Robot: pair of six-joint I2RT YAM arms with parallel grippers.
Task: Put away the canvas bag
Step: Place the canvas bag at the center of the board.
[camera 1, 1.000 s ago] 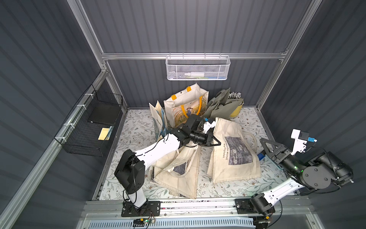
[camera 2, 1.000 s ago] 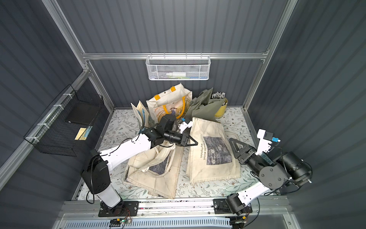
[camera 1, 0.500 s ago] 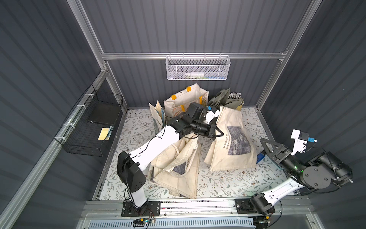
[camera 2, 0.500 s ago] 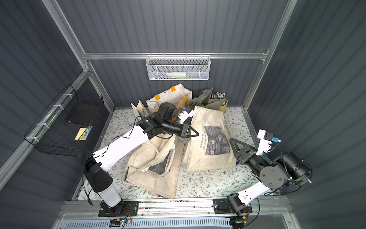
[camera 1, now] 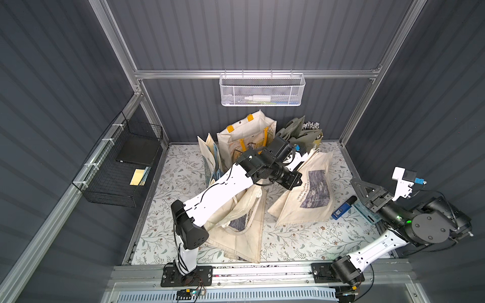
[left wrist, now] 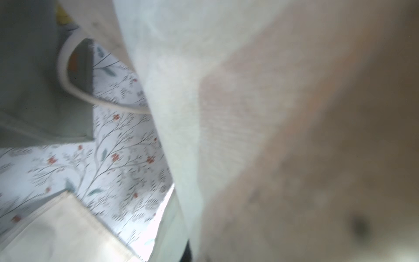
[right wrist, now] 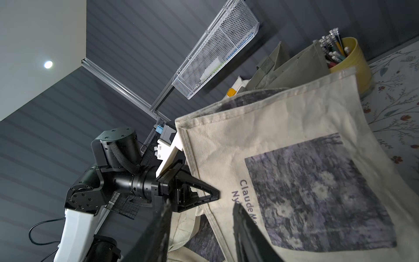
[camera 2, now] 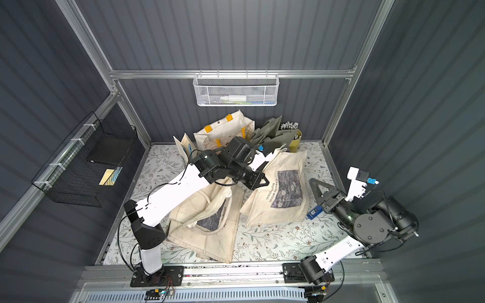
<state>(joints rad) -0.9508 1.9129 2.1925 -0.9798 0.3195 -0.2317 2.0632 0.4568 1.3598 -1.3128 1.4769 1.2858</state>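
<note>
The canvas bag (camera 1: 312, 194) (camera 2: 286, 189) is cream with a dark painting print. It hangs tilted, its held edge lifted and its lower part resting on the floral mat (camera 1: 183, 168). My left gripper (camera 1: 295, 181) (camera 2: 259, 181) is shut on the bag's bottom hem; the right wrist view shows this grip (right wrist: 214, 194) beside the print (right wrist: 317, 192). Blurred bag cloth (left wrist: 249, 113) fills the left wrist view and hides the jaws. My right gripper (camera 1: 358, 186) (camera 2: 316, 185) (right wrist: 201, 204) stands open at the right, apart from the bag, holding nothing.
A second cream bag (camera 1: 241, 225) lies flat under the left arm. At the back stand a tote with yellow handles (camera 1: 246, 136), an olive bag (camera 1: 296, 131) and a yellow pencil cup (camera 1: 318, 140). A blue device (camera 1: 342, 208) lies near the right gripper. Wire baskets (camera 1: 262, 89) (camera 1: 123, 162) hang on the walls.
My left gripper has risen and moved right with the bag, pulling it, already hanging tilted, a little higher. The right arm has stayed still.
</note>
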